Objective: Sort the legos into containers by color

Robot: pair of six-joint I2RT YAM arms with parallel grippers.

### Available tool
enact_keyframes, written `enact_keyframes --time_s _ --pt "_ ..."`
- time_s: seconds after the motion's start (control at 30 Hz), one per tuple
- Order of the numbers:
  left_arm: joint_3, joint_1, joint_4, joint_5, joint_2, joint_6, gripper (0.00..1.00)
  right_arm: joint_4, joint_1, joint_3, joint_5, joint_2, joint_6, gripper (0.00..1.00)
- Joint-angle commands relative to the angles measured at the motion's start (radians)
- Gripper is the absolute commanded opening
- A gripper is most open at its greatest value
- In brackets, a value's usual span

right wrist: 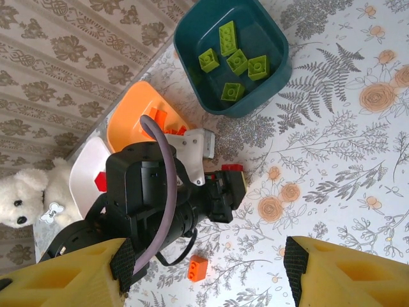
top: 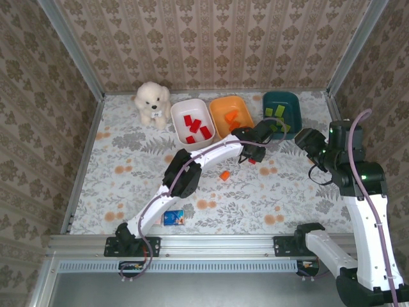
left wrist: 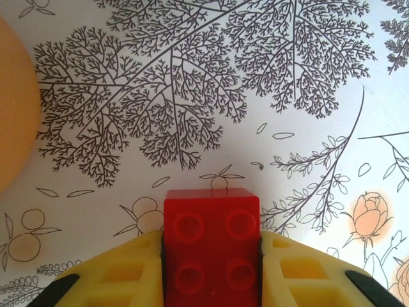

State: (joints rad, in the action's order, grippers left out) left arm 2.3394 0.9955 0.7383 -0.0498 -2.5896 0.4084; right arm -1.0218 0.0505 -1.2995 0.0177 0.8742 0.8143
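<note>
My left gripper (top: 253,157) is shut on a red lego (left wrist: 211,246), held between its yellow fingers (left wrist: 121,268) low over the floral table, just in front of the orange tray (top: 231,114). That red lego (right wrist: 231,168) also peeks out beside the left gripper in the right wrist view. One orange lego (top: 225,175) lies loose on the table, also seen as the small orange brick (right wrist: 197,268). The white tray (top: 192,121) holds red legos, the orange tray holds orange ones, and the teal tray (right wrist: 233,48) holds several green legos (right wrist: 237,61). My right gripper (right wrist: 204,272) hangs open above the table, empty.
A white plush dog (top: 152,100) sits left of the white tray at the back. A small blue packet (top: 173,218) lies near the left arm's base. Patterned walls close in the table on three sides.
</note>
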Motion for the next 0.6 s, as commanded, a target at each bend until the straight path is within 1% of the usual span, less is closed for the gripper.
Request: enact_keyframes --time_s 0.0,0.17,0.27,0.37,0.43,0.57 --pt "0.032 0.004 0.053 -0.034 0.030 -0.004 0.24 -0.006 0.000 -0.006 -0.023 0.010 -0.021 0.66" --pt "0.036 -0.008 0.056 -0.062 0.159 0.002 0.23 -0.009 0.000 -0.024 -0.019 0.028 -0.081 0.65" --pt "-0.020 -0.041 0.048 -0.077 0.275 0.029 0.23 0.010 0.009 -0.038 -0.033 0.030 -0.129 0.65" --pt "-0.115 -0.104 0.024 -0.074 0.380 0.047 0.24 0.024 0.056 -0.049 -0.026 0.044 -0.175 0.64" --pt "-0.172 -0.161 0.008 -0.063 0.433 0.035 0.24 0.048 0.107 -0.042 -0.028 0.059 -0.190 0.64" --pt "-0.242 -0.277 -0.004 -0.072 0.474 -0.021 0.24 0.115 0.223 -0.024 -0.051 0.113 -0.198 0.65"
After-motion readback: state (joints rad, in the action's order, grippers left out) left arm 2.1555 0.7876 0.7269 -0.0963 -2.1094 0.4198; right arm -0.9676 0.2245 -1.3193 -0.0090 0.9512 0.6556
